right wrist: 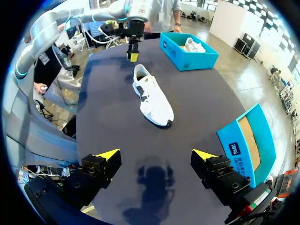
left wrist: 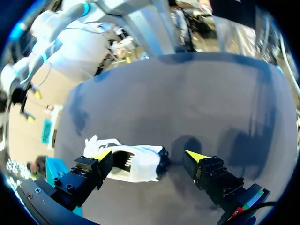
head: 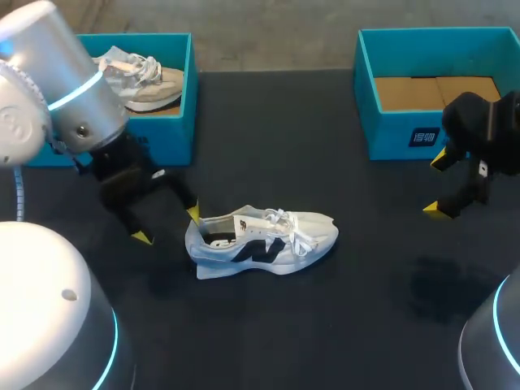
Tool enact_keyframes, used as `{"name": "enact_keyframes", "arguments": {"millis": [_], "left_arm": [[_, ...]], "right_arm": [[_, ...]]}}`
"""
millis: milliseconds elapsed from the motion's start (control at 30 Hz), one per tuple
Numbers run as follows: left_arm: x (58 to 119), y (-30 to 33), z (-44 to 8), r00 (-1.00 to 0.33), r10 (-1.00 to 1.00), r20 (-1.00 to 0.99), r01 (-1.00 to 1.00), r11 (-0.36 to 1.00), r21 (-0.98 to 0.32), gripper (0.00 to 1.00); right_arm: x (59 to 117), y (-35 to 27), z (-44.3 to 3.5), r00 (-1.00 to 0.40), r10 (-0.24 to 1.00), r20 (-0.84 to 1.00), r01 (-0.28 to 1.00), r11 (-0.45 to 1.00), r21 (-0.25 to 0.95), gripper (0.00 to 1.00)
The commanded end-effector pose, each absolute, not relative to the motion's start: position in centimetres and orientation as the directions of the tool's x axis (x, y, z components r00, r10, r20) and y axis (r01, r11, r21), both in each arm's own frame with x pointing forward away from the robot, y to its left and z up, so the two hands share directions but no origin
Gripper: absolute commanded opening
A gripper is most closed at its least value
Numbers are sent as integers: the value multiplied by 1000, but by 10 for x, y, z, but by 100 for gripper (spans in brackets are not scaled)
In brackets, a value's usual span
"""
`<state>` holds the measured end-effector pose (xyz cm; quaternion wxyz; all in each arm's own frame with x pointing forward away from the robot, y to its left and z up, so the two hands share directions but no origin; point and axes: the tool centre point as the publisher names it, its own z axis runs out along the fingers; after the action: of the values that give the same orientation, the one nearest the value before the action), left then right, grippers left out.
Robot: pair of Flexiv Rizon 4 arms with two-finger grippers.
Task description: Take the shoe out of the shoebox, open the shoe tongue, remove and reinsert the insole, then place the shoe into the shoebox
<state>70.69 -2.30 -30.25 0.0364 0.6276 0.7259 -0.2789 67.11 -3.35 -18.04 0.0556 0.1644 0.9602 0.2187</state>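
1. Shoe (head: 264, 242): white trainer out on the tabletop (head: 341, 325). Its heel (head: 199, 236) lies below the left hand (head: 168, 225), and its toe points away from that hand. It seems to sit on its sole.
2. Handling, as a judgement: light, with a soft mesh upper that will crumple under a pinch. The sole and heel counter are stiffer. The laces (head: 284, 221) are loose and could snag a finger.
3. Hold points, as a judgement: pinch the heel counter or midsole edge to steady it. The tongue wants a shallow pinch at its top edge. The insole is partly visible from here.
4. Left hand, wrist view (left wrist: 149, 155): released, fingers spread wide. The shoe (left wrist: 136, 164) sits below them, its heel opening seen just beside one yellow tip and the other tip well apart. It does not touch that first finger.
5. Left arm pose: enters from its own side and is angled down, with the fingertips well above the tabletop.
6. Right hand (head: 438, 185): released and grasping nothing, raised above the tabletop. Its fingertips point down and inward.
7. Right wrist view: the shoe (right wrist: 152, 96) lies well ahead of the right hand (right wrist: 156, 153), and the empty shoebox (right wrist: 234, 150) is just beside one finger.
8. Empty shoebox (head: 398, 138) shows a bare cardboard floor. A far shoebox (head: 175, 130), just behind the left hand, holds a second shoe (head: 146, 77).
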Motion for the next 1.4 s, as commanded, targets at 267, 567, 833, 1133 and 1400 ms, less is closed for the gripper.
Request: {"name": "enact_keyframes", "arguments": {"millis": [267,567,833,1133,1400], "left_arm": [[711,12,-313,-525,776,-349,762,245,-599,100],[699,27,-329,-784,606,-138,457,412,-788,100],[698,43,-355,-927,374,-23,208,462,-862,100],[697,50,-371,-986,165,39,26,374,-927,100],[697,60,-375,-997,24,75,-65,284,-957,100]], "right_arm": [[673,-33,-181,-940,340,-33,293,852,435,100],[673,-33,-181,-940,340,-33,293,852,435,100],[673,-33,-181,-940,340,-33,293,852,435,100],[673,-33,-181,-940,340,-33,293,852,435,100],[673,-33,-181,-940,340,-33,293,852,435,100]]}}
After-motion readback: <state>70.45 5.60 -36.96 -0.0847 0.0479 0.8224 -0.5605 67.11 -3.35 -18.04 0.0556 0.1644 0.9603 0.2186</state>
